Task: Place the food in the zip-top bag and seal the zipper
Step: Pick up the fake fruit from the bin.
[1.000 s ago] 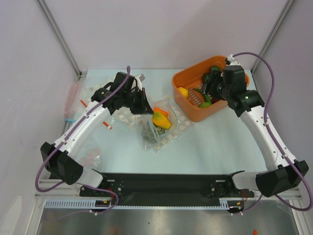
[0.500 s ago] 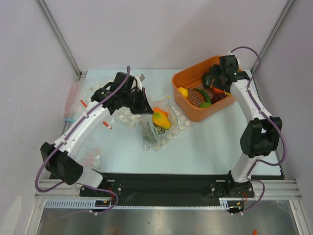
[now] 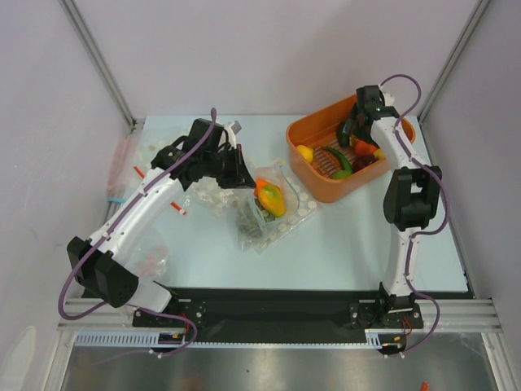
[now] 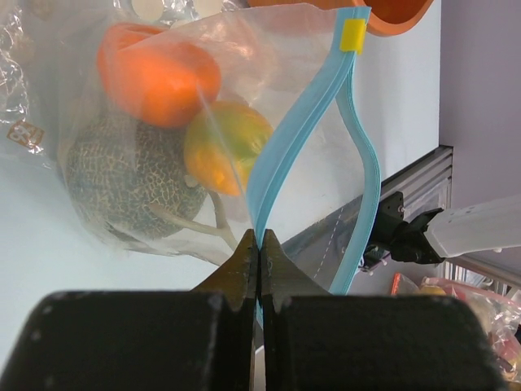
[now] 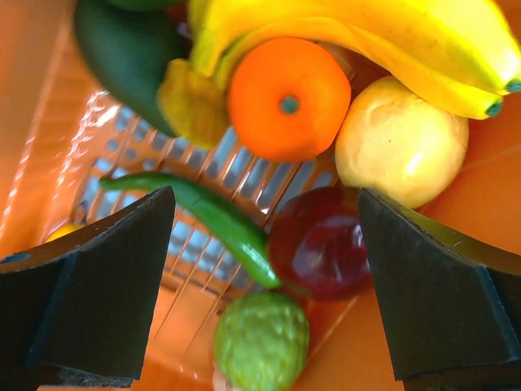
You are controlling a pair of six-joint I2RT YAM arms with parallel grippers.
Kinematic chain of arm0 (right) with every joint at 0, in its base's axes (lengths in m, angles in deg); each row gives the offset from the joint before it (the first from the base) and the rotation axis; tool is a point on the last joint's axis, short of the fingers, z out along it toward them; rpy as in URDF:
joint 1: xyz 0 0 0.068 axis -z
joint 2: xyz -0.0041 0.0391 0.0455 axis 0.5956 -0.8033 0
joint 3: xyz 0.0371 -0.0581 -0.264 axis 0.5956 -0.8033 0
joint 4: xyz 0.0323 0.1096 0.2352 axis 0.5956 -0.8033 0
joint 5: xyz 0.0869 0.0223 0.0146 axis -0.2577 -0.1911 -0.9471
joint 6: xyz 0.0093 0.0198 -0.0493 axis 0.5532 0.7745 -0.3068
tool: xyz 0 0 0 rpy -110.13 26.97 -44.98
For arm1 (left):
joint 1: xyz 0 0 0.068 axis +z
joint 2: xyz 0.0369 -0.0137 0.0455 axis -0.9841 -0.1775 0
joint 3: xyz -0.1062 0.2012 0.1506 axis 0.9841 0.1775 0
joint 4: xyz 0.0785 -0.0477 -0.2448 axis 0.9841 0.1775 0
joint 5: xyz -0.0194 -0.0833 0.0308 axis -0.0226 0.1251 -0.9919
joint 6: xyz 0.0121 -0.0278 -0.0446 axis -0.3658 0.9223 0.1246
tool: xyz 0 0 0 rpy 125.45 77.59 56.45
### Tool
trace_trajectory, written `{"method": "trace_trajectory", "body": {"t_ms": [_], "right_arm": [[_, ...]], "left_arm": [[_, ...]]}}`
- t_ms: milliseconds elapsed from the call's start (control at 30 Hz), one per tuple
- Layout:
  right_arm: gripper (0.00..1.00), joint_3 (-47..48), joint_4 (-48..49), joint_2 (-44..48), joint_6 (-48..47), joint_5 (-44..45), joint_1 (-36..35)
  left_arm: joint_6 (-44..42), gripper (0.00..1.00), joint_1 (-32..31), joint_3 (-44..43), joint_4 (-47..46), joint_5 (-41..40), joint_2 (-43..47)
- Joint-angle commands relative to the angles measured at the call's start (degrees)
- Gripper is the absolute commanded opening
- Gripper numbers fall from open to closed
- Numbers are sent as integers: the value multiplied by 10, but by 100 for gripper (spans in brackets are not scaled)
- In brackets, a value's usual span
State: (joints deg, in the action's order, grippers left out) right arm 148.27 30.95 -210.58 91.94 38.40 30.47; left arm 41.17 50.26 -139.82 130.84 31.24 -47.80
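The left claw [image 4: 259,244] is pinched shut on the blue zipper [image 4: 303,122] of the zip-top bag [image 4: 269,41], which lies on the table [image 3: 342,244]. Inside the bag are three foods: one orange [image 4: 159,73] bell pepper, one mango [image 4: 224,151] and one bumpy ball [image 4: 122,179]. The right claw [image 5: 264,252] is wide open and holds nothing. It hangs over the basket [image 5: 24,122], above one orange [image 5: 289,98], one lemon [image 5: 399,151] and one bunch of bananas [image 5: 366,32].

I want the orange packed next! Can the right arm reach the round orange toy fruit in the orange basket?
Probably yes. The right gripper hangs open over the orange plastic basket, and nothing covers the round orange toy fruit; yellow toy bananas only crowd its edge.
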Motion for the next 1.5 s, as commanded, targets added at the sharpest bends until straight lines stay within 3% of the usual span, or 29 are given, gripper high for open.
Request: {"method": "trace_trajectory", "body": {"t_ms": [0, 300, 533, 633, 667, 767, 933, 1233, 1467], "right_arm": [[98, 19, 14, -16, 48, 20, 16], [93, -9, 122, -54, 117, 0, 35], [91, 30, 95, -114, 163, 13, 36], [82, 25, 102, -119, 168, 21, 37], [72, 25, 105, -116, 166, 22, 37], [57, 18, 114, -100, 152, 35, 36], [56, -40, 160, -5, 100, 50, 23], [54, -175, 169, 218, 59, -77, -11], [49, -280, 155, 386, 33, -196, -105]], "left_arm": [[-14, 0, -3, -21, -34, 10, 13], [-18, 0, -3, -9, -49, -4, 17], [-16, 0, -3, -10, -45, -8, 18], [-15, 0, -3, -12, -42, -10, 21], [-15, 0, -3, -11, -40, -10, 22], [-15, 0, -3, -11, -36, -18, 28], [-10, 0, -4, -6, -40, -16, 34], [-5, 0, -3, -11, -40, -3, 33], [0, 0, -3, 16, -40, 9, 48]]}}
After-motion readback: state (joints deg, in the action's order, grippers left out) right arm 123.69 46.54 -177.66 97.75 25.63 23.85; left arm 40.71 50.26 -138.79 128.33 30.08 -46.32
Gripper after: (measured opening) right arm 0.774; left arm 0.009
